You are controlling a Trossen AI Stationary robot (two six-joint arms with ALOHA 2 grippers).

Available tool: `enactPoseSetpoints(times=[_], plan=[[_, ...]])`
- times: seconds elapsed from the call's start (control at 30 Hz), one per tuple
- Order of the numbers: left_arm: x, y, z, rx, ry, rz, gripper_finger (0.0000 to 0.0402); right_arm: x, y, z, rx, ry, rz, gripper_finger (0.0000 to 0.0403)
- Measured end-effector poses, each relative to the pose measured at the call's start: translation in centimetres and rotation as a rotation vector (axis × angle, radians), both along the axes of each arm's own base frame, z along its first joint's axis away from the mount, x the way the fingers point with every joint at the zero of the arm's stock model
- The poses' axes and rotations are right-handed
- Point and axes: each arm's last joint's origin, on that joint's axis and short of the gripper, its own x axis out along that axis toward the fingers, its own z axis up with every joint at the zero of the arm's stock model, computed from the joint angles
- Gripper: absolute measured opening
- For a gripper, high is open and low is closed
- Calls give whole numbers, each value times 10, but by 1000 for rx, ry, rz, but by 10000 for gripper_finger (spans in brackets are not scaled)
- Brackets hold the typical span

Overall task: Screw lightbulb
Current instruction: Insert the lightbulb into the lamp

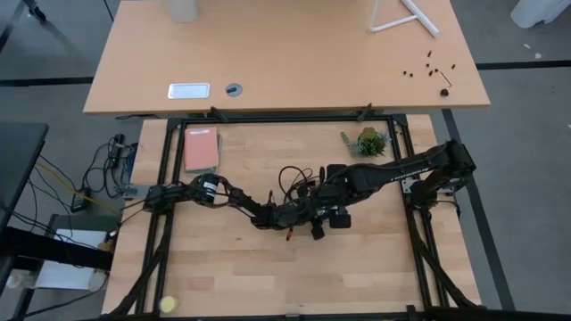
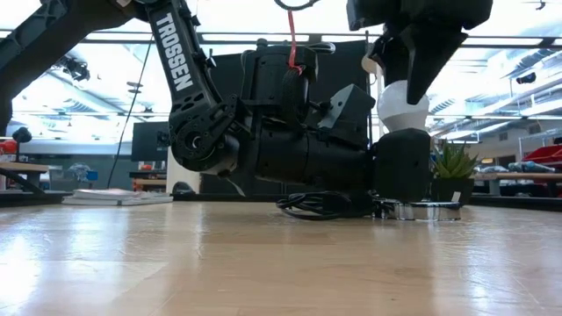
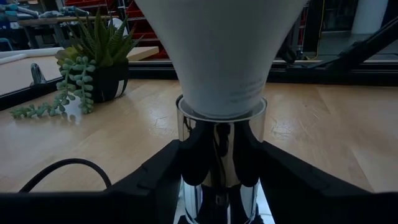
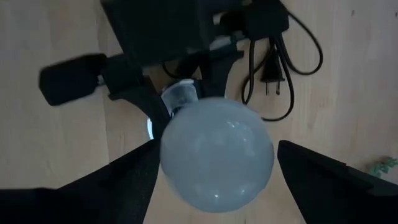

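Lightbulb (image 4: 216, 154) base hidden inside socket (image 3: 221, 155), gripped by left pincer (image 3: 217, 186).

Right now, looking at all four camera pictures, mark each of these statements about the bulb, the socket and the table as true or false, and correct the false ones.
1. The lightbulb stands upright in the socket. True.
2. The left gripper holds the socket's shiny barrel. True.
3. The cord's plug is plugged into a wall outlet. False: it lies loose on the table.
4. The potted plant lies tipped over by the bulb. False: it stands upright, near the table's far edge.
5. The right gripper is clamped tight on the bulb. False: its fingers stand apart on either side of it.
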Motion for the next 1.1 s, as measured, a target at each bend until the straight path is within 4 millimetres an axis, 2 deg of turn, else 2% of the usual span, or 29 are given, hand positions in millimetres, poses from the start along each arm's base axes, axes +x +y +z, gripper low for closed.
enactPoseSetpoints(times=[0.17,0.37,0.63,0.9,1.1], plan=[[0,0,0,0,0,0,200,-2,-3,-7,10,29,-8,351],[0,0,0,0,0,0,200,2,-2,-7,21,1,6,349],[0,0,0,2,0,0,200,15,-4,-29,9,70,34,349],[0,0,0,2,0,-1,200,19,-11,-45,38,176,33,348],[0,0,0,2,0,0,200,22,-12,-47,40,180,58,348]])
